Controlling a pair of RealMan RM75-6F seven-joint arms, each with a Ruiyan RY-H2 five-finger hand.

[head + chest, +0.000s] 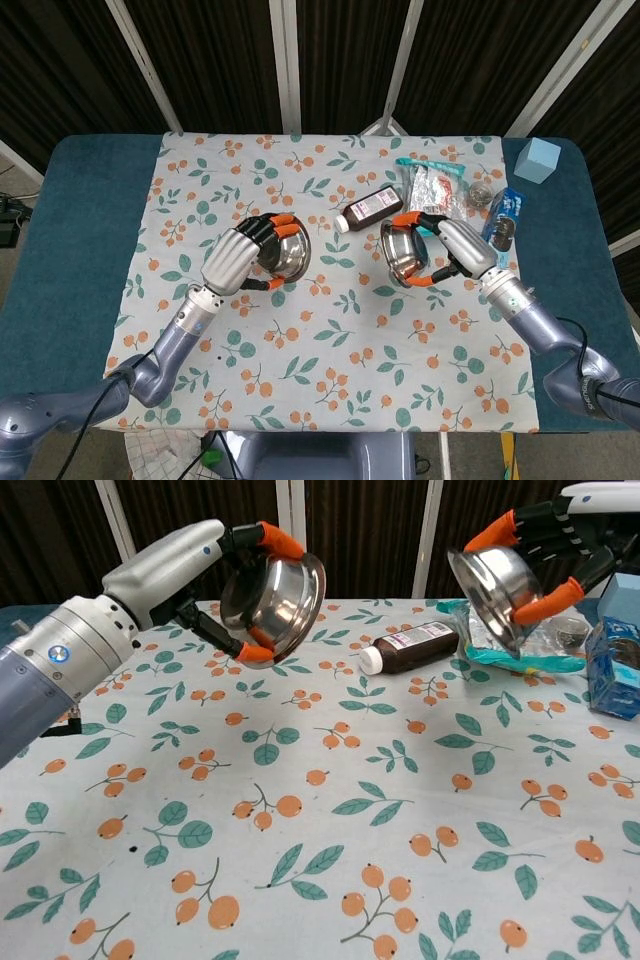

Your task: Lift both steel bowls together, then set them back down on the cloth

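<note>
Dark pleated curtains [220, 60], white slanted frame bars [288, 65], teal-topped table [70, 260]

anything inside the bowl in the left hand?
Nothing visible. In the chest view the left bowl is tilted, gripped by the left hand, and the shown outside is bare steel apart from an orange fingertip on the rim. The inside is not fully shown.

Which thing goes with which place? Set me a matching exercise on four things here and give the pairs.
Column one:
1. left hand's steel bowl
2. brown bottle
3. light blue block
4. right hand's steel bowl

Column two:
a. lying on its side on the cloth
b. on the bare table, far right corner
c. held up over the snack packets
d. held up over the cloth's middle left

Pairs: 1-d, 2-a, 3-b, 4-c
</note>
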